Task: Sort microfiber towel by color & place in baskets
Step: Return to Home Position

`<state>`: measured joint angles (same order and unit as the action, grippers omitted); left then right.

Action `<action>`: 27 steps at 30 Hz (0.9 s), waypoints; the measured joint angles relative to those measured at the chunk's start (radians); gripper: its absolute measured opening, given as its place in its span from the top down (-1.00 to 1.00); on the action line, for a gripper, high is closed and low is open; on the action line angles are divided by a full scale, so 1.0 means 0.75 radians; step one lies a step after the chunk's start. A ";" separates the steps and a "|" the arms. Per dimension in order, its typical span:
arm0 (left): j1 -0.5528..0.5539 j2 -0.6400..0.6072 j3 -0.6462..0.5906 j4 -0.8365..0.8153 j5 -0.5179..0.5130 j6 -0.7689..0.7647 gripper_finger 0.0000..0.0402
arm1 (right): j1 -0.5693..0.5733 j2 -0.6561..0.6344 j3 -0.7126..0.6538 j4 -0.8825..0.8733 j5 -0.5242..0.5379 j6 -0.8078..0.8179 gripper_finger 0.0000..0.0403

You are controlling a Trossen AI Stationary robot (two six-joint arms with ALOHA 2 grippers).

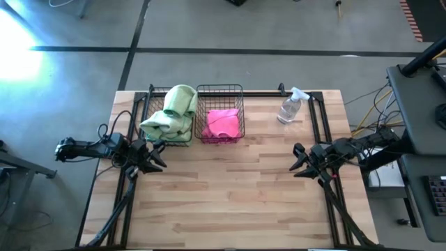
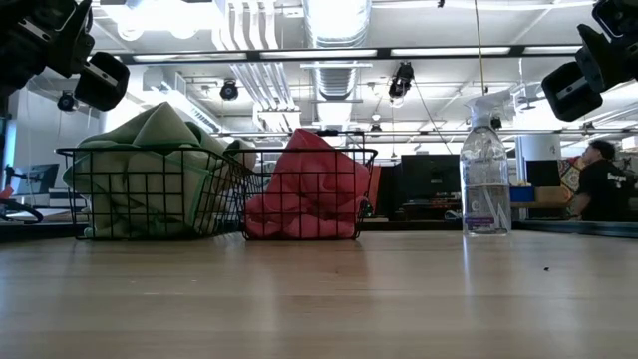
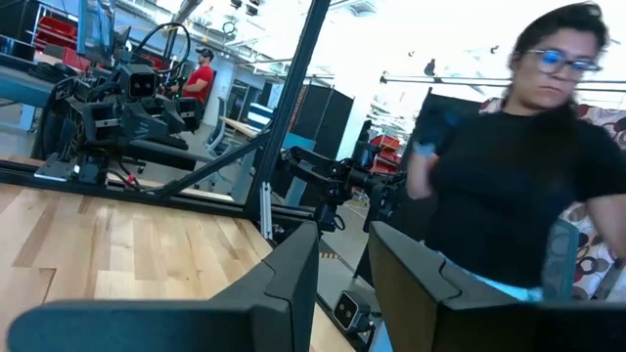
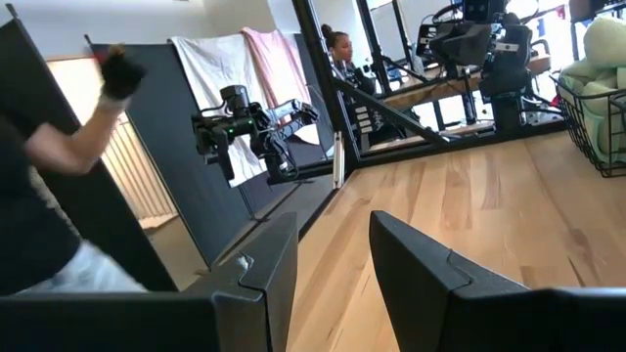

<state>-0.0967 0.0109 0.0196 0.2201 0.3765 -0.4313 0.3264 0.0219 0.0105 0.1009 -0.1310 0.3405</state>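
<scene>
Two wire baskets sit side by side at the table's [image 1: 230, 202] far edge. The left basket [image 1: 155, 97] is heaped with green towels [image 1: 174, 111], and the right basket [image 1: 220, 92] holds pink towels [image 1: 223, 123]. They're too bunched up to count. One spray bottle [image 1: 290, 108] stands nearby. The left gripper [image 1: 155, 157] and right gripper [image 1: 300, 159] hover nearer, fingers apart, clear of the baskets.

bright overall, lit by ceiling strip lights [image 2: 469, 52] w/ strong glare on floor [image 1: 17, 49], upper left of high view. table [image 1: 230, 195] evenly lit, shadows soft.
</scene>
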 joint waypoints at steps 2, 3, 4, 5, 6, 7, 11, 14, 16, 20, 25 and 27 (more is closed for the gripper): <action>0.000 0.000 0.000 0.000 0.000 0.000 0.60 | 0.000 0.000 0.000 0.000 0.000 0.000 0.39; 0.000 0.000 0.000 0.000 0.000 0.000 0.60 | 0.000 0.000 0.000 0.000 0.000 0.000 0.39; 0.001 0.000 0.000 0.000 0.000 0.000 0.60 | 0.000 0.000 0.000 0.000 0.000 0.000 0.39; 0.000 0.000 0.000 0.000 0.000 0.000 0.60 | 0.000 0.001 0.000 0.000 0.000 0.000 0.39; 0.000 0.000 0.000 0.000 0.000 0.000 0.60 | 0.000 0.001 0.000 0.000 0.000 0.000 0.39; 0.000 0.000 0.000 0.000 0.000 0.000 0.60 | 0.000 0.001 0.000 0.000 0.000 0.000 0.39; 0.000 0.000 0.000 0.000 0.000 0.000 0.60 | 0.000 0.001 0.000 0.000 0.000 0.000 0.39; 0.001 0.000 0.000 0.000 0.000 0.000 0.60 | 0.000 0.001 0.000 0.000 0.000 0.000 0.39; 0.000 0.000 0.000 0.000 0.000 0.000 0.60 | 0.000 0.001 0.000 0.000 0.000 0.000 0.39; -0.001 -0.008 0.000 -0.013 0.000 0.007 0.60 | 0.000 0.001 0.000 0.000 0.000 0.000 0.39; -0.003 -0.014 -0.001 -0.145 0.000 0.010 0.60 | 0.000 0.001 0.000 0.000 0.000 0.000 0.39; -0.003 -0.014 0.000 -0.232 -0.001 0.009 0.60 | 0.000 0.001 0.000 0.000 0.001 0.000 0.39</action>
<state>-0.0986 0.0001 0.0195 0.0461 0.3755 -0.4242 0.3264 0.0223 0.0105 0.1009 -0.1307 0.3405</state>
